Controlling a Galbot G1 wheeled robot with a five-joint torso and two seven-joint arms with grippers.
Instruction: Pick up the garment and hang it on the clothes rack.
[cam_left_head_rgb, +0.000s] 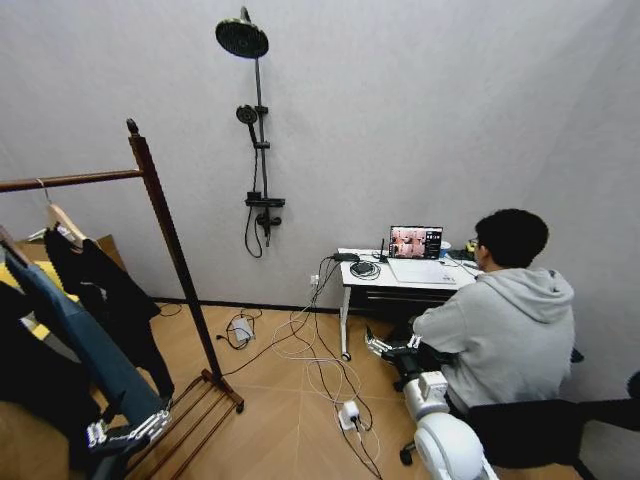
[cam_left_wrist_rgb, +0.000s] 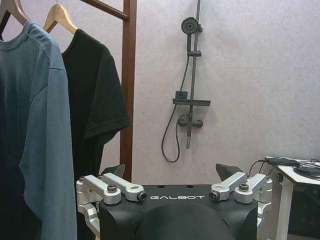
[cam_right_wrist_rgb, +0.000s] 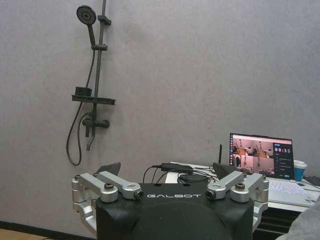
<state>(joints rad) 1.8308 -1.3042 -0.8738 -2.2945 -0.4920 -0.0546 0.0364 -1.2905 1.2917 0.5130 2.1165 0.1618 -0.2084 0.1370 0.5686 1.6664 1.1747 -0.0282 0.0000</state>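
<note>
Hanging from the clothes rack (cam_left_head_rgb: 170, 240) at the left edge of the head view, the black garment (cam_left_head_rgb: 110, 295) is sitting on a light wooden hanger (cam_left_head_rgb: 58, 218) whose hook is resting over the horizontal rail in the upper left of the frame. A blue garment (cam_left_head_rgb: 85, 340) is hanging just beside it, lower and nearer the bottom left corner. In the left wrist view the black garment (cam_left_wrist_rgb: 95, 105) is showing in the left half of the frame, next to the rack's dark upright (cam_left_wrist_rgb: 128, 85), with the blue garment (cam_left_wrist_rgb: 35, 130) at the far left.

The left gripper (cam_left_head_rgb: 125, 432) is sitting at the lower left of the head view, close to the rack's slatted low shelf; its fingers are spread apart and holding nothing. The right gripper (cam_left_head_rgb: 392, 346) is sitting at lower centre-right, fingers likewise spread and empty. A shower fixture (cam_left_head_rgb: 255, 130) is hanging on the wall at upper centre.
</note>
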